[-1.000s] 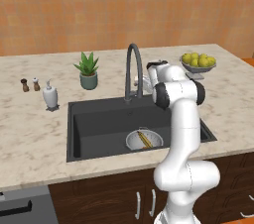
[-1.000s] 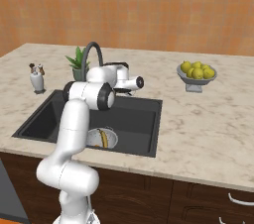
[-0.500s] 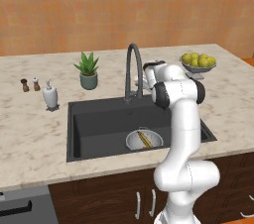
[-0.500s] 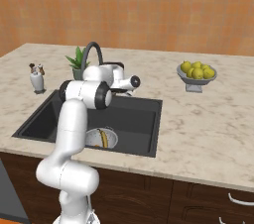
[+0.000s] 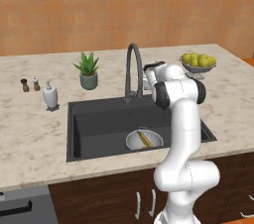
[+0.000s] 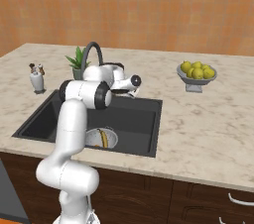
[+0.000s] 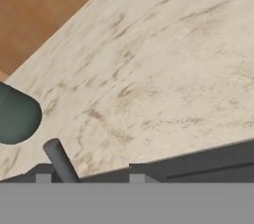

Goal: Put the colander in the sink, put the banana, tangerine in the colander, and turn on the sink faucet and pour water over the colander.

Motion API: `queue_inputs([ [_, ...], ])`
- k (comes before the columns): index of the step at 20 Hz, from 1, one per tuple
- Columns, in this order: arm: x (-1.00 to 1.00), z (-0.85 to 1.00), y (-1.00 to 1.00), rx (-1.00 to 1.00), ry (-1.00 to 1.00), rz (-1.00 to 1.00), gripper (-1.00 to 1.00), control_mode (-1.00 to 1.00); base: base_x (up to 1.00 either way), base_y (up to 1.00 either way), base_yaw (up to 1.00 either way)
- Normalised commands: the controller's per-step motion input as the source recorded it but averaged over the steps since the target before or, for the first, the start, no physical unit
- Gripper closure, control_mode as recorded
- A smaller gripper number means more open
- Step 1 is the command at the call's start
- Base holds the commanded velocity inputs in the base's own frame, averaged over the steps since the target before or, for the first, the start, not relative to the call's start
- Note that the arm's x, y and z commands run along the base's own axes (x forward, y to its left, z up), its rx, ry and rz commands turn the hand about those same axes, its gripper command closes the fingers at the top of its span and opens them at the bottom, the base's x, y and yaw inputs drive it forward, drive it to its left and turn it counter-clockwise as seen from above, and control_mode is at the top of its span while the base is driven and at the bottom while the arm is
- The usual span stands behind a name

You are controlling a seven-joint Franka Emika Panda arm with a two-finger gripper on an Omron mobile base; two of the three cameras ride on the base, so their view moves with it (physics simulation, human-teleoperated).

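The silver colander [image 5: 144,140] sits in the front part of the dark sink [image 5: 99,124], with the yellow banana [image 5: 145,140] lying in it; both also show as colander [image 6: 100,139] and banana [image 6: 103,138]. I cannot make out the tangerine. The gooseneck sink faucet [image 5: 132,71] rises at the sink's back rim. My gripper [image 5: 148,75] is just right of the faucet's base, low over the counter. In the hand view my gripper [image 7: 89,178] is open, and a thin dark lever [image 7: 59,161] stands between its fingertips, close to the left one.
A potted plant [image 5: 88,71] stands left of the faucet; its dark pot [image 7: 17,117] is off to the left of the hand. A soap dispenser [image 5: 49,96] and two shakers [image 5: 30,84] are further left. A grey bowl of yellow-green fruit [image 5: 198,62] is at the back right.
The hand has shifted only slightly beside the faucet's base. The colander, the banana and the base have stayed put.
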Motion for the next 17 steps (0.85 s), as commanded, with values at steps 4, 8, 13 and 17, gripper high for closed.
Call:
queue_inputs([
  [4, 0.0, -0.11, -1.0, -0.02, 0.06, -0.06, 1.0, -1.0, 0.0, 0.0, 0.0],
  [8, 0.0, -0.09, -0.99, -0.01, 0.06, -0.05, 1.0, -1.0, 0.0, 0.0, 0.0],
  [13, 0.0, 0.0, -0.56, 0.0, 0.02, 0.0, 1.0, -1.0, 0.0, 0.0, 0.0],
  [17, 0.0, 0.0, -0.01, 0.0, 0.01, 0.0, 1.0, -1.0, 0.0, 0.0, 0.0],
])
